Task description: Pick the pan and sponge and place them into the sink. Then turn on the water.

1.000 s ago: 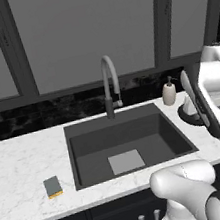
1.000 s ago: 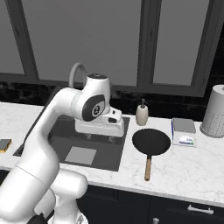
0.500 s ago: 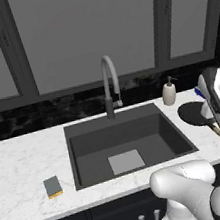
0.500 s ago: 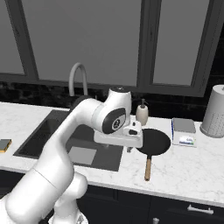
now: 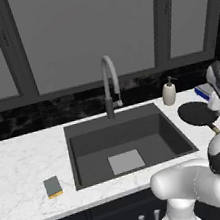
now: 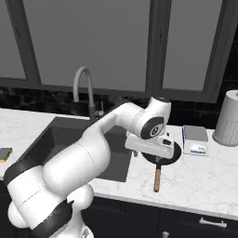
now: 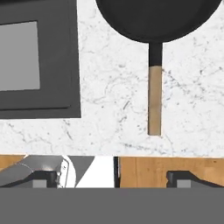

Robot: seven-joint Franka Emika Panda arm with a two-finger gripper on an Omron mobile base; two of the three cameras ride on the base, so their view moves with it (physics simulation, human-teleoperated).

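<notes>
The black pan point(image 7: 157, 17) lies on the marble counter right of the sink point(image 7: 72, 65), its wooden handle point(image 7: 154, 100) pointing toward the counter's front edge. My gripper point(image 7: 113, 178) hovers above the counter's front edge, near the handle, open with nothing between its tips. In the right base view the hand covers part of the pan point(image 6: 173, 153). The sponge point(image 5: 53, 186) sits on the counter left of the sink point(image 5: 81, 137). A light grey plate point(image 5: 125, 161) rests on the basin floor. The grey arched faucet point(image 5: 109, 87) stands behind the basin; no water runs.
A beige soap dispenser point(image 5: 168, 92) stands behind the sink's right corner. Right of the pan are a blue-and-white box point(image 6: 195, 139) and a tall grey canister point(image 6: 228, 118). Dark windows and a backsplash close off the rear.
The arm has swung right, from over the sink's right side to above the pan and its handle. Pan, sponge and plate have not moved.
</notes>
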